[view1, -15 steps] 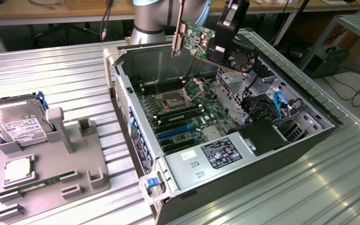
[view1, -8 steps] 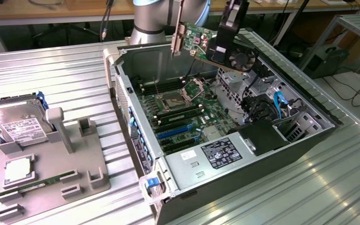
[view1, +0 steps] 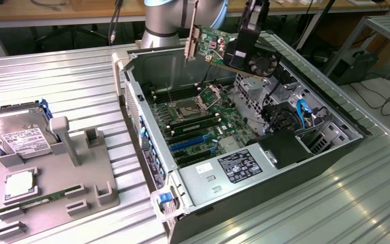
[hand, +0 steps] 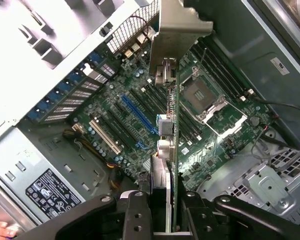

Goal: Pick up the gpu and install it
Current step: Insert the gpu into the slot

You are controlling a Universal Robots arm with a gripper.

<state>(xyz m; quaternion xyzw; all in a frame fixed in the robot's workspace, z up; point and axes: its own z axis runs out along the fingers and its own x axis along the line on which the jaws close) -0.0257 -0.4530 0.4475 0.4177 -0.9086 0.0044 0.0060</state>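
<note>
The open computer case (view1: 202,203) lies on the table (view1: 59,81), with its motherboard (view1: 202,124) facing up. The gpu (view1: 239,48) hangs clear above the board, clamped edgewise in the pincer (hand: 162,210). Its long axis is skewed to the blue slot (hand: 137,115) below.

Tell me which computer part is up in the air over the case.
The gpu, clamped in the gripper above the open case; the hard drive, CPU and RAM stick lie on the grey holder.
</note>
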